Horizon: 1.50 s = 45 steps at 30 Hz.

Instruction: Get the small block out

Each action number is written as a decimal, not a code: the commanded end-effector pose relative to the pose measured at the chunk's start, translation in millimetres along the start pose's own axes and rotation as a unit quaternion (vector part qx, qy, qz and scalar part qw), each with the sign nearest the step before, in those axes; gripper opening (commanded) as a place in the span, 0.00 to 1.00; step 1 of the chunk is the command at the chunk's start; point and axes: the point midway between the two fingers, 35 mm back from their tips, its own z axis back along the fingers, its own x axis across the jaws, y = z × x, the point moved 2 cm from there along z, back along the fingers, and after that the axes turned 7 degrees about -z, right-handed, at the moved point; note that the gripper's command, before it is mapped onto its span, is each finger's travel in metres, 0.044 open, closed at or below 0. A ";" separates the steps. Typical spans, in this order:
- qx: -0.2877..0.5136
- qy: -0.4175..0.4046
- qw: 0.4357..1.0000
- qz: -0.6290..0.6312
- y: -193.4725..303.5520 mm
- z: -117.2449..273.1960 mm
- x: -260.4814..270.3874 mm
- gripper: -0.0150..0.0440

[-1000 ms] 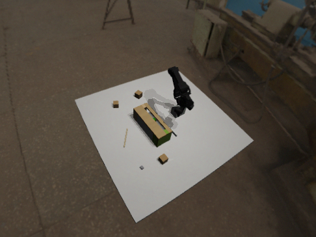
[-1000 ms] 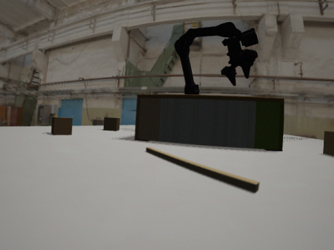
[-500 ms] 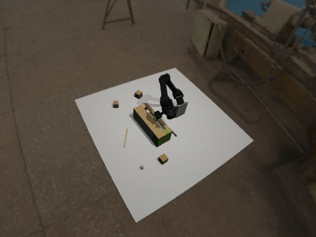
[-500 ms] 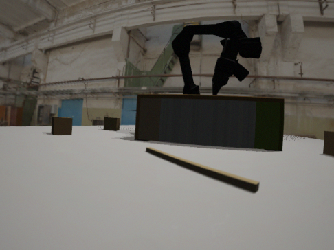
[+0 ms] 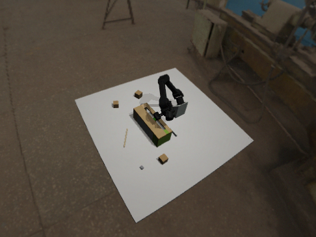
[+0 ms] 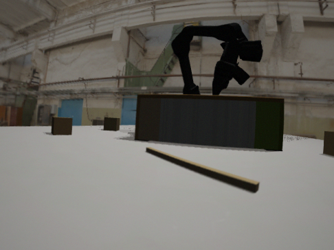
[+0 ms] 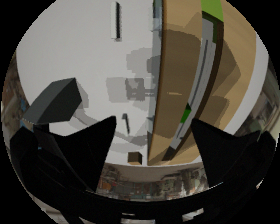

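Note:
The box (image 5: 140,112) (image 6: 206,123) (image 7: 176,45) stands upright with a long slot in its wooden top. One end is green. Its clear front shows only as a thin edge in the wrist view. A small bright green patch (image 7: 186,114) (image 5: 154,119) shows through the slot; it may be the block, but I cannot tell for sure. My gripper (image 5: 163,116) (image 6: 229,86) (image 7: 155,121) is open and empty, close above the clear-front side of the box, pointing down. The shelf and the pocket are not clearly seen.
A grey panel (image 5: 179,109) (image 7: 57,102) stands beside the arm. A dark bar (image 5: 174,133) (image 7: 116,20) lies before the box. A wooden stick (image 5: 125,138) (image 6: 203,169) lies behind it. Wooden cubes (image 5: 138,94) (image 5: 116,104) (image 5: 163,158) and a tiny grey cube (image 5: 142,167) stand around.

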 end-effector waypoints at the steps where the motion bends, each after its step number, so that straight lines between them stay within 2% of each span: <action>1: 0.004 0.002 1.000 0.005 -3.7 -8.7 0.8 0.93; 35: 0.006 0.002 1.000 0.005 -20.9 -60.0 6.0 0.93; 45: 0.003 0.000 1.000 0.000 -9.9 -59.0 3.4 0.93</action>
